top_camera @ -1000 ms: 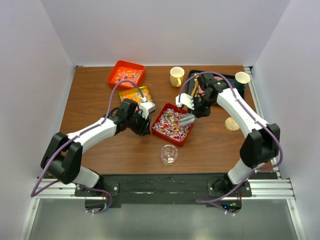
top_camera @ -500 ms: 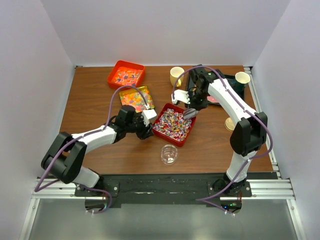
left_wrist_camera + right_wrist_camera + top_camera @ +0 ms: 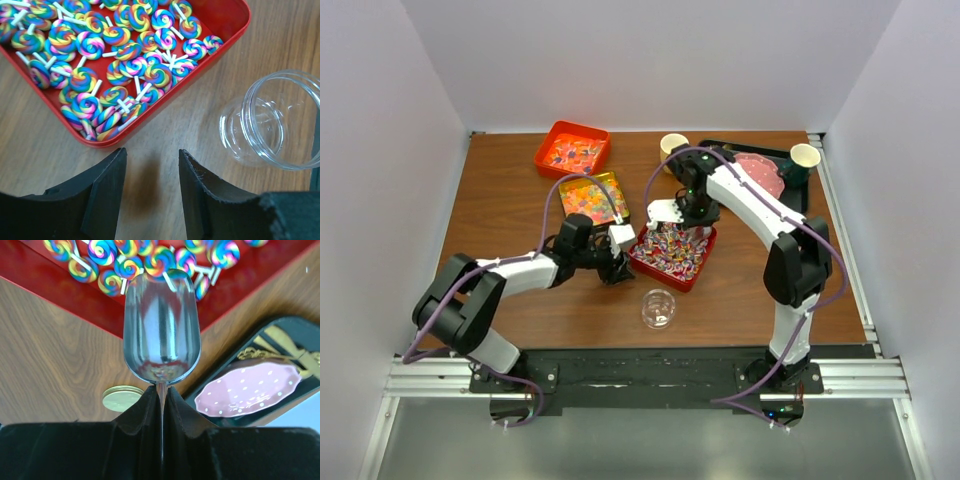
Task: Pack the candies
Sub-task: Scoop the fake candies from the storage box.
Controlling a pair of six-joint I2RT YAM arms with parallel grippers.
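1. The left jaws stand released over the table [image 3: 200, 125], nothing between them.
2. Just ahead, toward their left, a red tray [image 3: 227, 17] holds the candies [image 3: 86, 106], swirled lollipops on white sticks.
3. Ahead to their right is a clear open-mouthed jar [image 3: 280, 122], near the tray but apart.
4. The right jaws are clenched on the handle of a metal scoop [image 3: 161, 330]; its bowl reaches over the tray's edge, candies just past its tip.
5. A pink dotted plate [image 3: 247, 390] lies to their right, a gold lid [image 3: 120, 397] to their left.
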